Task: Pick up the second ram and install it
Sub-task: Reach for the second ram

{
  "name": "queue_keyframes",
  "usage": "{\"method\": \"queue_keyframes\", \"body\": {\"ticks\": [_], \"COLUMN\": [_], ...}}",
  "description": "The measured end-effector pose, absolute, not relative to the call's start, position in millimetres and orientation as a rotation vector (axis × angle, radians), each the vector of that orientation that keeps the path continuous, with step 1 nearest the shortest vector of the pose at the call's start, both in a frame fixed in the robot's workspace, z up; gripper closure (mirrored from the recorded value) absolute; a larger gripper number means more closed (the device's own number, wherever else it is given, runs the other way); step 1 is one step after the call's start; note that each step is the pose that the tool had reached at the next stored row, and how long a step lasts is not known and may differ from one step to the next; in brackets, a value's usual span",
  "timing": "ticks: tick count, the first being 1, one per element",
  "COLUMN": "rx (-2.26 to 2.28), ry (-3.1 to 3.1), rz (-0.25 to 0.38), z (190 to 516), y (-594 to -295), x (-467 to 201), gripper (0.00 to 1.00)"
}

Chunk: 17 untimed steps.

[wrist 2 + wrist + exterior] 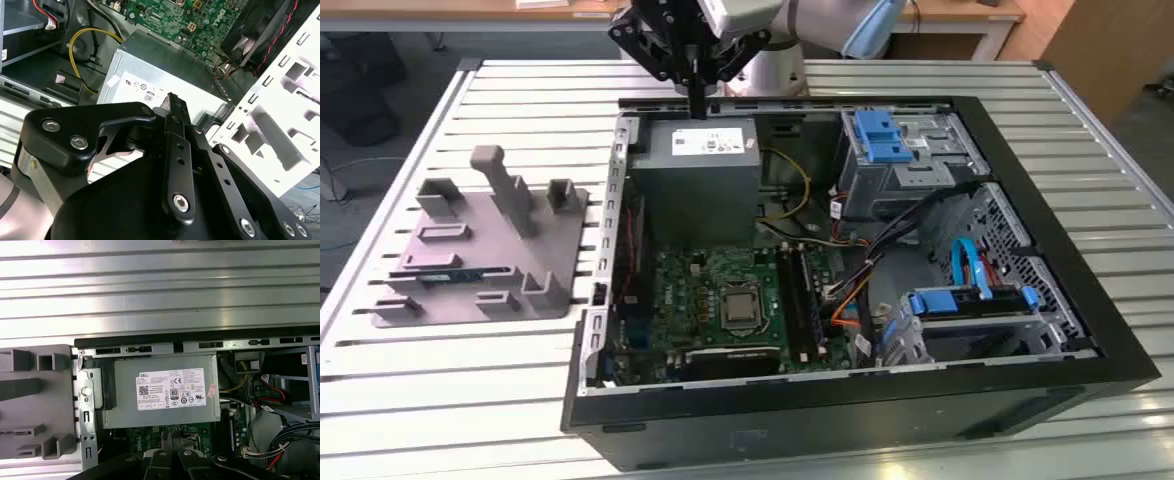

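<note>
Now, claw point(698, 105): pinched tight, its two fingers pressed together, with nothing seen between them.
Claw's place: up over the gray power box point(700, 150), inside the open computer case point(1110, 310), by the wall nearest the arm's base. In the second wrist view the claw point(172, 100) hangs above that same box point(165, 70).
Second ram point(460, 271): lying in the gray holder plate point(574, 250) on the slatted table point(454, 400), at the exterior view's left of the case and well apart from the claw.
Board: the green motherboard point(700, 285) sits low in the case, with long black slots point(797, 290) just beside the square chip socket point(742, 308).
</note>
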<state>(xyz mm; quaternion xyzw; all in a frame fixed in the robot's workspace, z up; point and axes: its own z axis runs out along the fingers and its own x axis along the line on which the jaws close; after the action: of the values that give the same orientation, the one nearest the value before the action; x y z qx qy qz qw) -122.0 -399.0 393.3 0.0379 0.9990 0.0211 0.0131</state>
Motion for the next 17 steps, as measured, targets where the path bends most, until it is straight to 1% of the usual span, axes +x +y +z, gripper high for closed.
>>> {"method": "queue_keyframes", "body": {"ticks": [9,17], "rx": [0.118,0.118], "ry": [3.113,3.112], "rz": [0.065,0.065], "z": [393.4,392.9], "y": [-398.9,-398.9], "x": [-124.8,-158.6], "gripper": [0.90,0.90]}}
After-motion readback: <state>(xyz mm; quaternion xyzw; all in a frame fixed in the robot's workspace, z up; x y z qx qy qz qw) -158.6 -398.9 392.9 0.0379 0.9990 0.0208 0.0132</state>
